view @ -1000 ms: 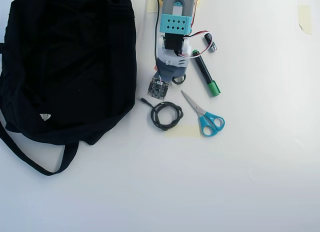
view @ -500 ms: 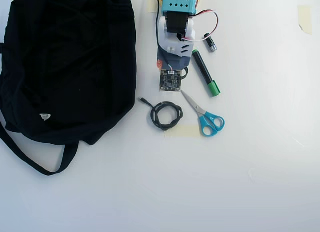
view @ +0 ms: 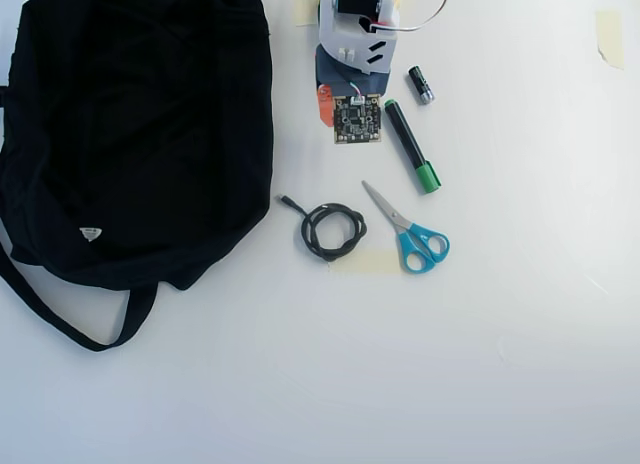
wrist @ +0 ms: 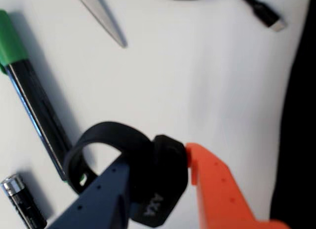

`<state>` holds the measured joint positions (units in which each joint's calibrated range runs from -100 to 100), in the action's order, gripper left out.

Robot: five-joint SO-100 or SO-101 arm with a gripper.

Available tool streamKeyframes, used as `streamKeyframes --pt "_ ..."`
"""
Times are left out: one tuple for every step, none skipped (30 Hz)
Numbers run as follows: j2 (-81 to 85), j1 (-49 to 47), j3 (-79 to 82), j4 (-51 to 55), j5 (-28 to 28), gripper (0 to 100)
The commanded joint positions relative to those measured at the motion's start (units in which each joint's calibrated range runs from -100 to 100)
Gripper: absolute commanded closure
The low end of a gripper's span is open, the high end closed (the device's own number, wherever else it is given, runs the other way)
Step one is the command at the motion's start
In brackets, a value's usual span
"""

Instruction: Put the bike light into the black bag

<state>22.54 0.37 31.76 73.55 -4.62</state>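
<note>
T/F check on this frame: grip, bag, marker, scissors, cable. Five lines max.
1. The gripper is shut on the bike light. True.
2. The bike light is already in the black bag. False: it sits between the fingers, outside the bag.
3. The marker has a red cap. False: green.
4. The scissors have blue handles. True.
5. The cable lies on the bag. False: coiled on the table beside it.

We can make out only one marking: small pale characters on the body of the bike light [wrist: 157,189] in the wrist view, reading "AXA". The white tag [view: 90,233] on the black bag [view: 130,134] shows nothing legible.
</note>
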Motion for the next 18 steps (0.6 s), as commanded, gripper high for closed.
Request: streamKeyframes --pt "4.18 3.37 -2.20 0.26 -0.42 98" --pt "4.51 4.12 -2.38 0.26 -0.42 98" --pt "4.85 4.94 -2.65 0.26 -0.31 98" --pt "5.18 5.69 -2.74 0.26 -0.16 98" --pt "5.51 6.44 -2.74 0.26 0.05 98" --pt "5.84 7.04 -2.83 0.26 0.05 98" --pt "6.09 7.41 -2.83 0.26 0.11 98" --pt "6.34 7.79 -2.83 0.26 0.21 98" --pt "6.59 8.31 -2.83 0.18 0.37 98" --pt "6.67 8.83 -2.83 -0.08 1.05 98" --pt "6.84 9.36 -3.19 -0.42 2.47 98" --pt "6.92 9.58 -4.00 -0.42 3.99 98" --pt "6.92 9.58 -4.90 -0.42 5.77 98" --pt "6.92 9.43 -5.97 -0.42 7.66 98" --pt "6.92 9.21 -6.96 -0.42 9.49 98" --pt "6.92 9.21 -7.95 -0.42 11.01 98" --pt "6.92 9.21 -8.85 -0.42 12.01 98" --pt "6.92 9.43 -9.57 -0.42 12.95 98"
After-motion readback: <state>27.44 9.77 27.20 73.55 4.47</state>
